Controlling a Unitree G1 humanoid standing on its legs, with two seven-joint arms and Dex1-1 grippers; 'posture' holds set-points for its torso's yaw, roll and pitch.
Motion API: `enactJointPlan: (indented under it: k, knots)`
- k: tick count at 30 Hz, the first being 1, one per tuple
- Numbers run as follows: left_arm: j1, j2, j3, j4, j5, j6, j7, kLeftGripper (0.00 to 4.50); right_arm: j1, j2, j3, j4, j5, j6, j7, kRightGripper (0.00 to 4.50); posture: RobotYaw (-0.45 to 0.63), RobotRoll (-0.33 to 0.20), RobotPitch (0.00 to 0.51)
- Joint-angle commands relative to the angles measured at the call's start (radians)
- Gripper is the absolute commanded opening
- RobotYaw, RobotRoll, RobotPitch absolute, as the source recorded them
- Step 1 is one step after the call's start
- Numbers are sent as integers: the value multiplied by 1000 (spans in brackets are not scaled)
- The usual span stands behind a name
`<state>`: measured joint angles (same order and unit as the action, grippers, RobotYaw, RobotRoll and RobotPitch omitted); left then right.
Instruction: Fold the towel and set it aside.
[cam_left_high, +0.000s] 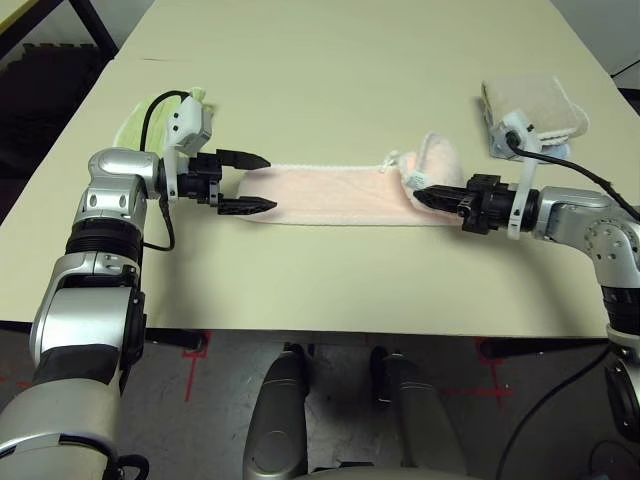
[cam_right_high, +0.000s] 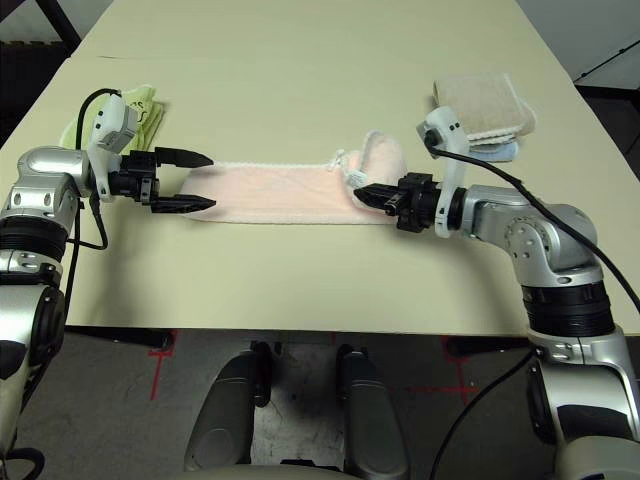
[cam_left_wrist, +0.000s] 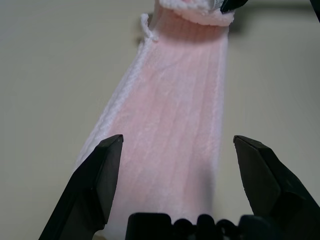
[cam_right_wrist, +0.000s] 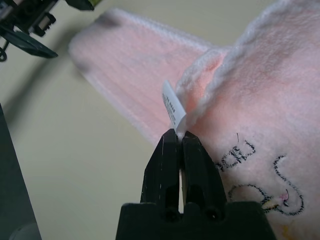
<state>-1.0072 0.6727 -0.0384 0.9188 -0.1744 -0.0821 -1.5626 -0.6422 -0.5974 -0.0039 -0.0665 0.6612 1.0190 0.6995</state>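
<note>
The pale pink towel (cam_left_high: 330, 190) lies as a long narrow strip across the middle of the table (cam_left_high: 330, 60). Its right end (cam_left_high: 437, 155) is bunched and raised, showing a printed drawing (cam_right_wrist: 260, 175). My left gripper (cam_left_high: 270, 183) hovers open at the strip's left end, one finger on each side of the strip (cam_left_wrist: 175, 100). At the right end, my right gripper (cam_left_high: 418, 196) is shut, its tips pinched on the whitish hem beside the small white tag (cam_right_wrist: 172, 107).
A light green towel (cam_left_high: 140, 120) lies behind my left wrist near the table's left edge. A beige towel stacked on a blue one (cam_left_high: 530, 108) sits at the back right, just behind my right wrist. Bare tabletop stretches behind and in front of the strip.
</note>
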Motion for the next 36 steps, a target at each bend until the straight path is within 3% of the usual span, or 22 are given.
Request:
enactJointPlan:
  k: [1, 13, 17, 23, 26, 30, 36]
  knots:
    - [8, 6, 0, -10, 8, 6, -9, 4500, 3, 15, 30, -33, -18, 23, -15, 34, 63, 0, 215]
    - [17, 5, 1, -23, 5, 7, -6, 4500, 15, 101, 127, -15, -133, 16, -87, 34, 66, 0, 218]
    - [17, 6, 1, -24, 6, 10, -4, 4500, 10, 111, 144, -20, -151, -18, -58, 1214, 68, 0, 217]
    - [8, 11, 4, -15, 7, 11, -4, 4500, 22, -10, 168, -39, -159, -331, 298, 3446, 59, 0, 210]
    - [10, 13, 7, -21, 2, 13, -6, 4500, 27, -18, 114, 1, -141, -466, 401, 4468, 63, 0, 209]
    - [19, 18, 14, -32, -5, 19, -3, 4500, -3, 14, 0, 174, -160, -720, 447, 4468, 67, 0, 205]
    - [41, 19, 26, -63, -11, 32, 7, 4500, -53, -15, -39, 477, -251, -1015, 554, 4468, 78, 0, 201]
